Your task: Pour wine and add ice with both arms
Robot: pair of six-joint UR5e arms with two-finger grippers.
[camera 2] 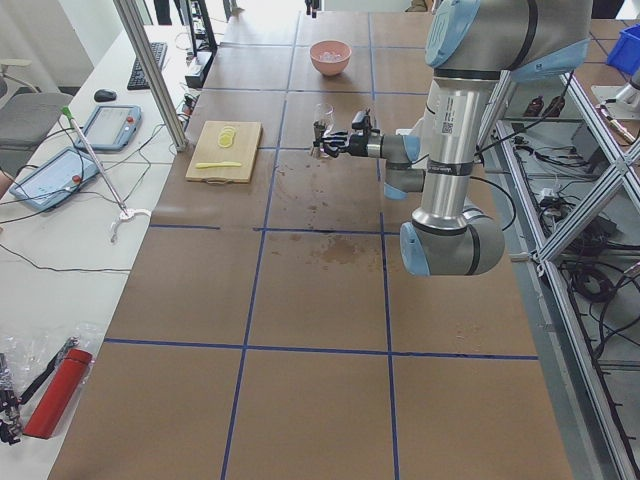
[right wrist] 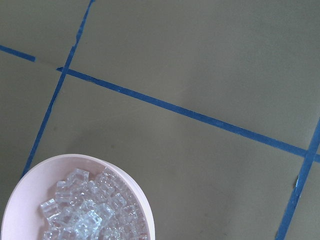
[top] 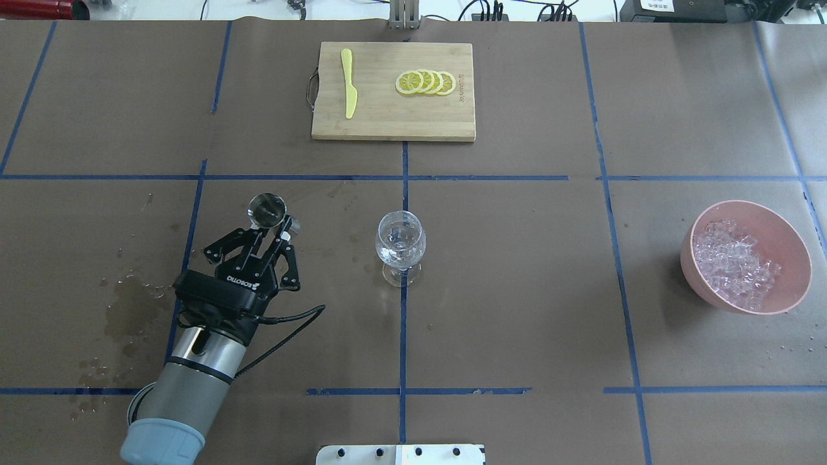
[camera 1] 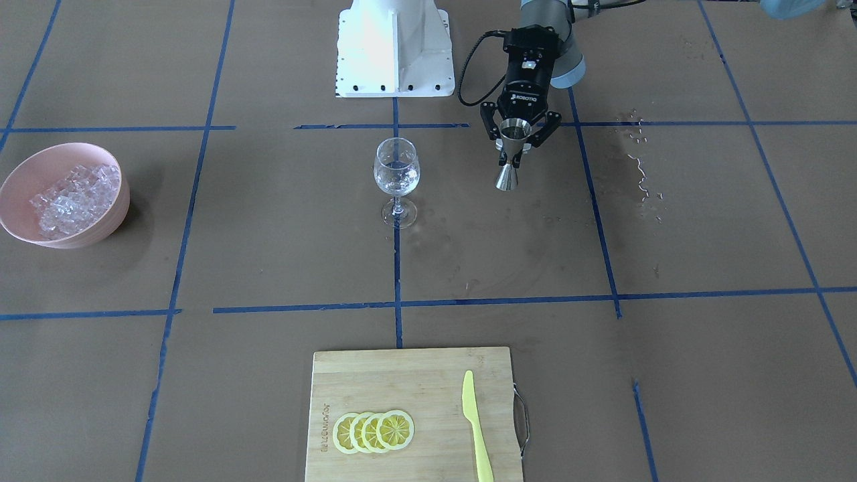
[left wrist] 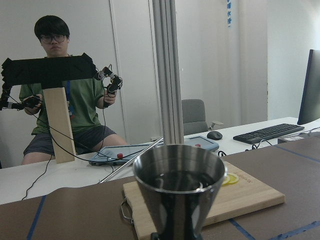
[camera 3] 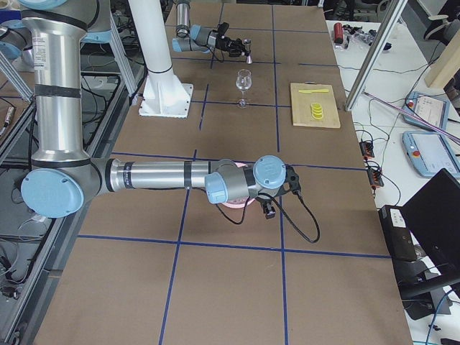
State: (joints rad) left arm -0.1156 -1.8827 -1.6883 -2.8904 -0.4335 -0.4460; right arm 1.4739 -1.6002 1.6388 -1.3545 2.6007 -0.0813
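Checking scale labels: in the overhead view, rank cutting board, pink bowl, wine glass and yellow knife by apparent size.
1. cutting board.
2. pink bowl.
3. wine glass and yellow knife, unranked: similar length; glass wider but nearer the camera.

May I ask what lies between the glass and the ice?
Nothing stands there: in the overhead view, only bare table paper crossed by one blue tape line separates the glass from the ice.
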